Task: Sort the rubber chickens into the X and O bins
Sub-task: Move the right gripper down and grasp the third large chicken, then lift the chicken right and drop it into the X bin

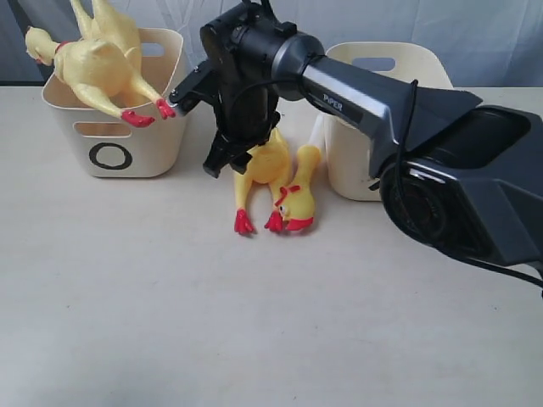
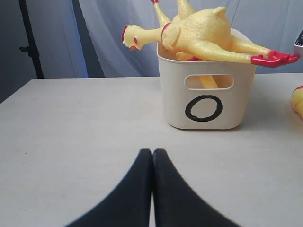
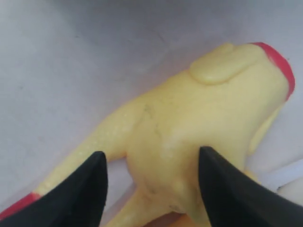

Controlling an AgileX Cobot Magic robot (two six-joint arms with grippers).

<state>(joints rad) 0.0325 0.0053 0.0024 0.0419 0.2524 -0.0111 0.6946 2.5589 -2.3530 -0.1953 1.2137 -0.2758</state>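
Note:
A yellow rubber chicken (image 1: 268, 165) lies on the table between the two cream bins, its red feet toward the front. My right gripper (image 1: 242, 153) hangs over its body, open. In the right wrist view the black fingertips (image 3: 97, 165) stand on either side of the chicken's body (image 3: 189, 127), not pressing it. A red-beaked head on a yellow neck (image 1: 299, 203) lies just beside it. The O bin (image 1: 127, 144) holds chickens, one (image 1: 93, 59) draped over its rim. The other bin (image 1: 356, 161) has its mark hidden. My left gripper (image 2: 152, 152) is shut and empty, facing the O bin (image 2: 206, 106).
The right arm's dark base (image 1: 475, 186) fills the right side and covers part of the second bin. Pale table (image 1: 212, 322) stretches toward the front. A dark stand (image 2: 31, 42) and grey curtains sit behind the table.

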